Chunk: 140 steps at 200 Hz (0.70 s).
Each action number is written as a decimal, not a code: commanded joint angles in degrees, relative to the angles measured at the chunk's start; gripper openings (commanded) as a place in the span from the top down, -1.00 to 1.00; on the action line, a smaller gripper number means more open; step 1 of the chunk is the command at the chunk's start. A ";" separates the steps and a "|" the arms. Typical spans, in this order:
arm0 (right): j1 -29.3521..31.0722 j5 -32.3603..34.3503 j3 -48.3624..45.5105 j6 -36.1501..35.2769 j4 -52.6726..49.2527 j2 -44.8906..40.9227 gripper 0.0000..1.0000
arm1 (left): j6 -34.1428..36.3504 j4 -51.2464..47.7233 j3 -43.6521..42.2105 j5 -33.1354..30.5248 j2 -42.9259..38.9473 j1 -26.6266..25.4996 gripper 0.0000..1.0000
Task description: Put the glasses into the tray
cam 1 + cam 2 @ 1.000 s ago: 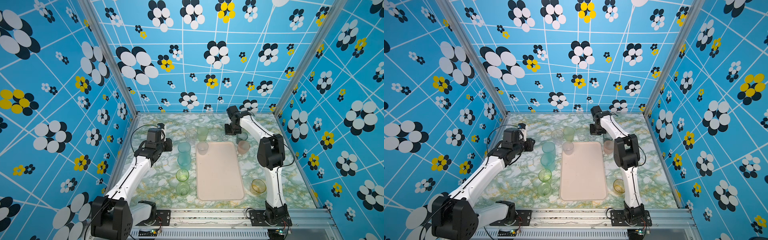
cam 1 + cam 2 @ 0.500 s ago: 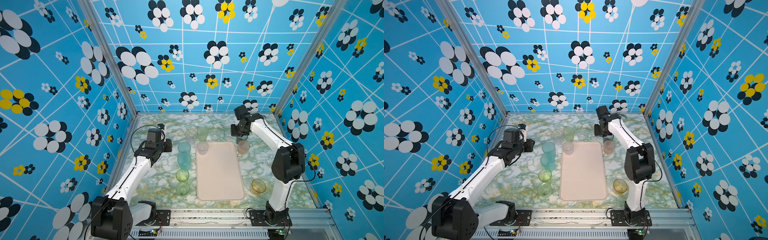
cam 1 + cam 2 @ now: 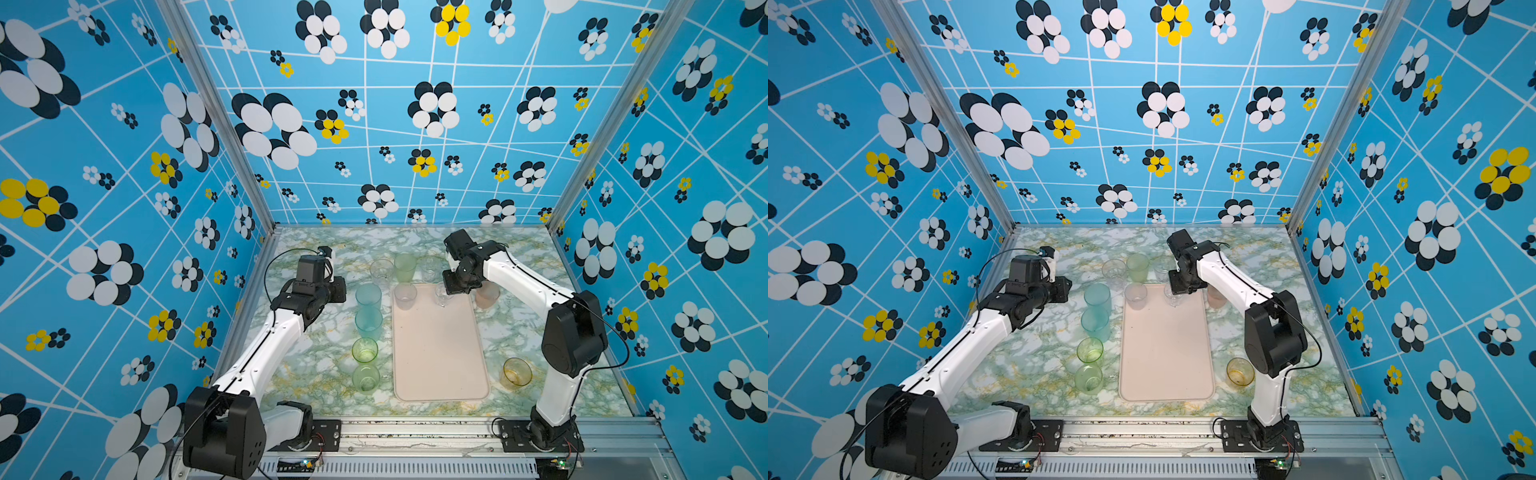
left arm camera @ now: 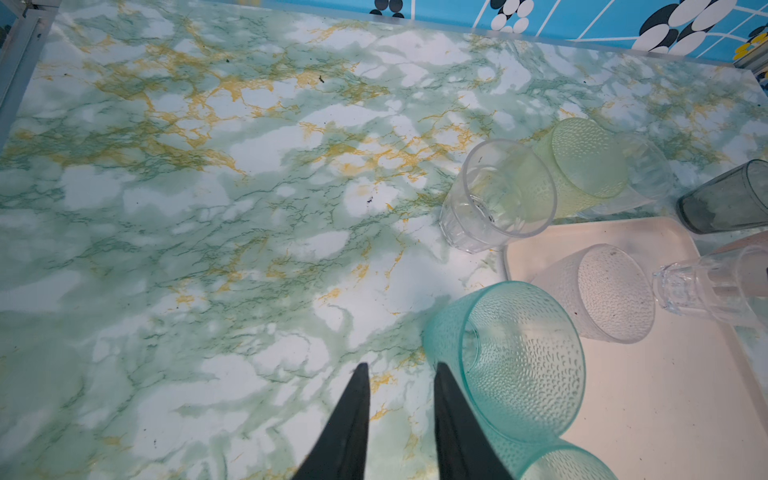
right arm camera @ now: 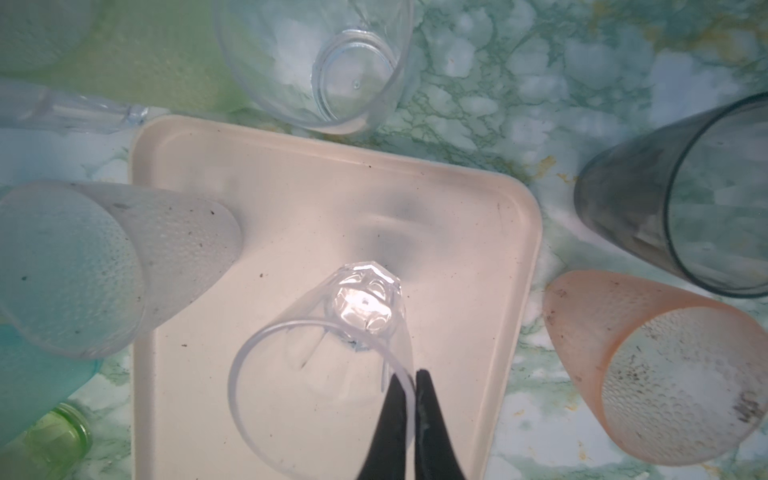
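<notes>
now twelve glasses [image 3: 368,295], one tray [image 3: 440,357]; right hand [image 5: 410,374] pinches clear glass [image 5: 365,307] (left hand [image 4: 402,366] narrow).

Marbled table [image 3: 307,365] with tray [image 3: 440,353], glasses [image 3: 365,350]

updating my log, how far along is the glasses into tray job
Done: one frosted glass stands on the tray. In hand: the right gripper pinches a clear glass by its rim over the tray. To do: the others are on the table, like the amber glass and the pink glass; the left gripper is open, empty.
</notes>
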 commanded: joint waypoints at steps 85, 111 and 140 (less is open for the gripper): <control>-0.18 -0.33 4.90 0.29 0.48 6.75 0.96 | 0.66 -0.38 1.72 0.11 0.69 -0.40 0.42; -0.21 -0.15 6.46 0.51 0.67 8.55 0.96 | 0.66 -0.44 1.74 0.06 0.78 -0.39 0.42; -0.76 -0.43 7.81 1.08 1.08 10.17 0.96 | 0.81 -0.72 1.65 -0.11 0.62 -0.44 0.42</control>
